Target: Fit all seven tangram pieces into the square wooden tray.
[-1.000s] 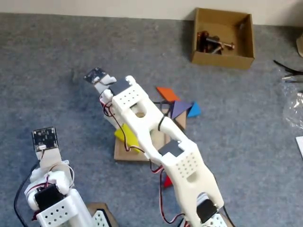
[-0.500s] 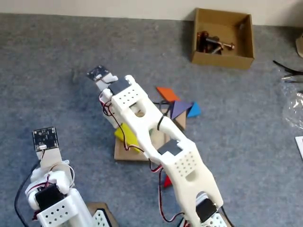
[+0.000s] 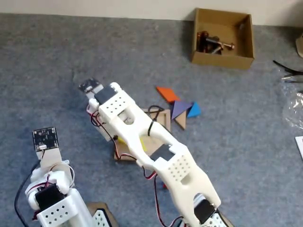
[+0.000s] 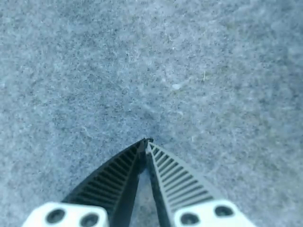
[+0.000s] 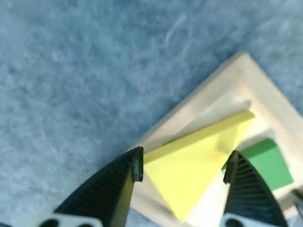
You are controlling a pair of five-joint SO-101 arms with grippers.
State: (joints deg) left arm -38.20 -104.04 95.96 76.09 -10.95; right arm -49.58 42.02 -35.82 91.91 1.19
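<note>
The square wooden tray (image 5: 199, 97) lies mid-table, and its rim (image 3: 124, 156) shows under my right arm (image 3: 118, 106). My right gripper (image 5: 184, 165) is open over the tray's corner. Between its fingers lies a yellow triangle (image 5: 194, 158), tilted across the rim. A green piece (image 5: 265, 163) sits inside the tray. Orange (image 3: 168, 93), purple (image 3: 180, 108) and blue (image 3: 193, 110) pieces lie on the carpet beyond the tray. A bit of red (image 3: 164, 185) peeks from under the arm. My left gripper (image 4: 147, 141) is shut over bare carpet, at the near left.
A cardboard box (image 3: 222, 38) holding small metal parts stands at the back right. Black cables (image 3: 286, 71) and a clear plastic bag (image 3: 294, 111) lie at the right edge. Grey carpet (image 3: 47, 71) stretches open on the left and far side.
My right arm has swung to the left and a little nearer, now covering more of the yellow triangle but less of the tray's far right part. The left arm has not moved.
</note>
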